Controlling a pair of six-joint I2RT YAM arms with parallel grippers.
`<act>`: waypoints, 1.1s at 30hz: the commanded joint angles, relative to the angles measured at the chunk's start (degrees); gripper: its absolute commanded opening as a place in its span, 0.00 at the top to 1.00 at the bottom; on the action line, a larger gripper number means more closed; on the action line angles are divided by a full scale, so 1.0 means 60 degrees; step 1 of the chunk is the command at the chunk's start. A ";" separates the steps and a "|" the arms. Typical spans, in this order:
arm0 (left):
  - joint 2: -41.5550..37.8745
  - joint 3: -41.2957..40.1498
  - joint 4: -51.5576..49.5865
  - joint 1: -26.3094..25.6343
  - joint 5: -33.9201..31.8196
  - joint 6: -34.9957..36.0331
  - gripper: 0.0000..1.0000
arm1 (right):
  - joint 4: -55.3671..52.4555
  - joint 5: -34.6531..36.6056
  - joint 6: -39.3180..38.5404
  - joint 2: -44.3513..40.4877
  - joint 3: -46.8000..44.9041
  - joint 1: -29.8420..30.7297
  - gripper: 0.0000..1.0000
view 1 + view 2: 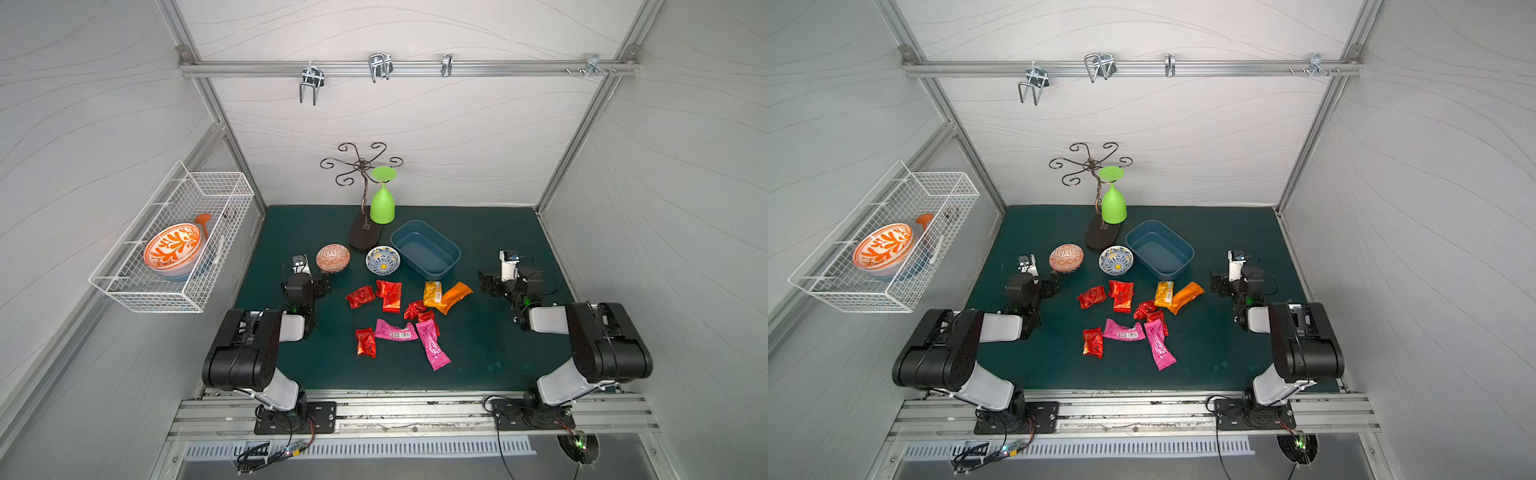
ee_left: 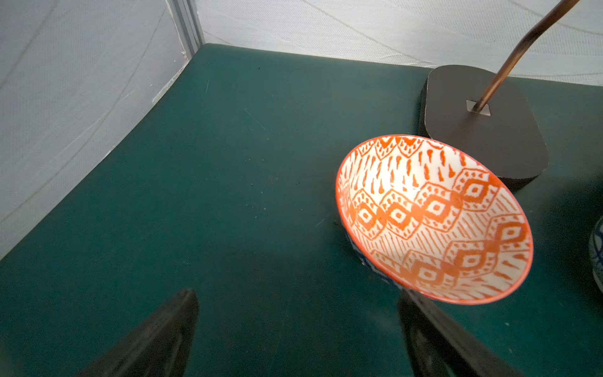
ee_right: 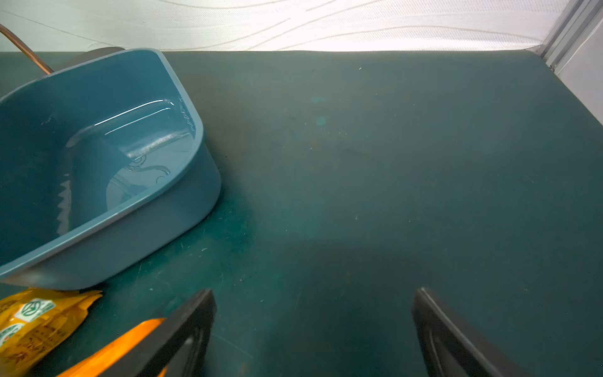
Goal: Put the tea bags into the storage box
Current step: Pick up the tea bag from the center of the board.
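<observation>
Several tea bags lie loose mid-mat in both top views: red ones (image 1: 360,296) (image 1: 1093,341), magenta-pink ones (image 1: 432,349) (image 1: 1123,330), a yellow one (image 1: 432,293) (image 3: 29,323) and an orange one (image 1: 455,297) (image 3: 114,349). The dark blue storage box (image 1: 426,249) (image 1: 1158,248) (image 3: 98,163) stands empty behind them. My left gripper (image 1: 322,282) (image 2: 298,313) hovers open left of the bags, next to an orange bowl. My right gripper (image 1: 484,282) (image 3: 315,313) is open right of the orange bag, over bare mat.
An orange-patterned bowl (image 1: 332,258) (image 2: 434,218) and a blue-and-yellow bowl (image 1: 382,260) sit left of the box. A metal cup stand (image 1: 365,232) holds an upturned green goblet (image 1: 382,203) at the back. A white wire basket (image 1: 174,241) with bowls hangs on the left wall.
</observation>
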 commanded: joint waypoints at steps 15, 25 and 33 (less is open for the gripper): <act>-0.0007 0.0238 0.0277 0.0071 0.0074 -0.0015 0.00 | -0.0102 -0.0086 0.0022 0.0055 0.0167 -0.0021 0.01; -0.0073 0.0209 0.0296 0.0071 0.0109 0.0036 0.01 | -0.0006 -0.0088 0.0020 0.0010 0.0094 -0.0033 0.01; -0.1389 0.2221 -0.4548 -0.0045 -0.0815 -0.0599 0.01 | -0.6332 0.2040 0.1305 -0.1571 0.3053 0.0290 0.06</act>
